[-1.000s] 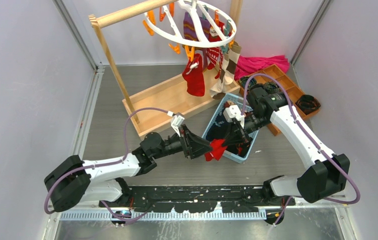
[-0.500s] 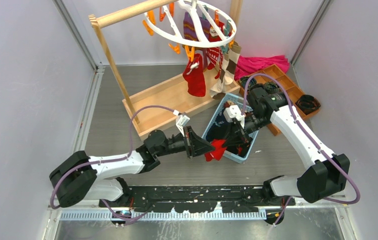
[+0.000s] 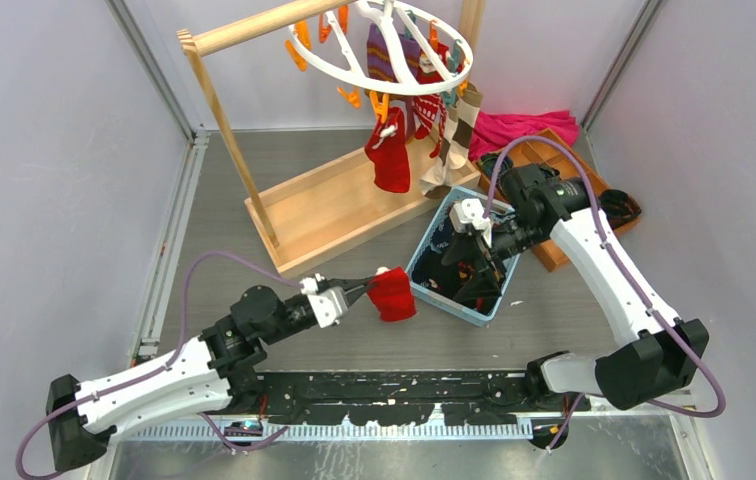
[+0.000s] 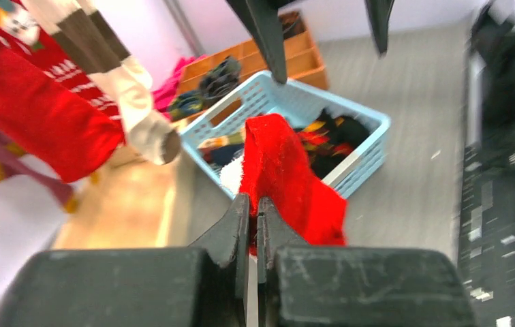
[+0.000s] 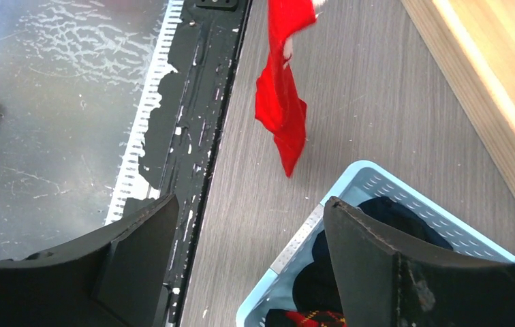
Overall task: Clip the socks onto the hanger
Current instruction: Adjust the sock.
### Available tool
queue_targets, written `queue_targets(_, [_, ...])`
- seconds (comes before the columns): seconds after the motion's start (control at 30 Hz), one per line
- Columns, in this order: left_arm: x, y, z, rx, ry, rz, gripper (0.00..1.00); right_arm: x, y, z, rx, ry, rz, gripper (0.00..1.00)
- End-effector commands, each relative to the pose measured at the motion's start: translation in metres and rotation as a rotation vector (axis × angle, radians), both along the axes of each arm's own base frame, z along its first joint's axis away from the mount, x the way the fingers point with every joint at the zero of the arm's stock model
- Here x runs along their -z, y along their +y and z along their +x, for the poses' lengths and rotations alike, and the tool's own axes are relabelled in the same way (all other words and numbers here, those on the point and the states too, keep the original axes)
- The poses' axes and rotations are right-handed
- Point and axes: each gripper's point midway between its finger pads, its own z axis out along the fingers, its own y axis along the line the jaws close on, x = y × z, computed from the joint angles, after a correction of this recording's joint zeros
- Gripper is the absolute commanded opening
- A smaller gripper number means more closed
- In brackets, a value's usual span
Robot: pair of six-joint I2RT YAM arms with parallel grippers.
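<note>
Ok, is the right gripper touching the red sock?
Apart. The right wrist view shows the red sock hanging clear ahead of the open right gripper, bare table between them.

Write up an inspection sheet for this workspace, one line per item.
Surface: grey table, carrying the wooden rack base and the blue basket.
Job's things: red sock held in the air beside the blue basket, which holds more socks; round white hanger on the rack with several socks clipped on and some orange clips free.
Clutter: wooden tray with dark items and a pink cloth, far right.
Tools: left tool shut on the red sock; right tool open and empty, over the basket.
Cables: a purple cable loops off each arm; no snag seen.
Surroundings: pale walls enclose the table.
</note>
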Motion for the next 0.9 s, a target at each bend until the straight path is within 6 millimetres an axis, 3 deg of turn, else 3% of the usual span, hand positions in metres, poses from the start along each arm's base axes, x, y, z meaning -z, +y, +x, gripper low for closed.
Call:
queue_targets(0.0, [0.005, 0.017, 0.026, -0.156, -0.291, 0.222, 0.00, -0.026, 0.000, 0.005, 0.044, -0.025, -0.008, 0.84])
queue_targets(0.27, [-0.038, 0.019, 0.037, -0.240, -0.423, 0.187, 0.00, -0.049, 0.017, 0.016, 0.109, -0.062, -0.113, 0.84])
queue_targets(0.57, [-0.053, 0.013, 0.026, -0.193, -0.371, 0.059, 0.00, -0.053, 0.051, 0.023, 0.127, -0.146, -0.168, 0.82])
queue_targets(0.87, [-0.059, 0.007, 0.014, -0.134, -0.327, -0.036, 0.00, -0.068, 0.070, 0.022, 0.144, -0.047, -0.088, 0.78])
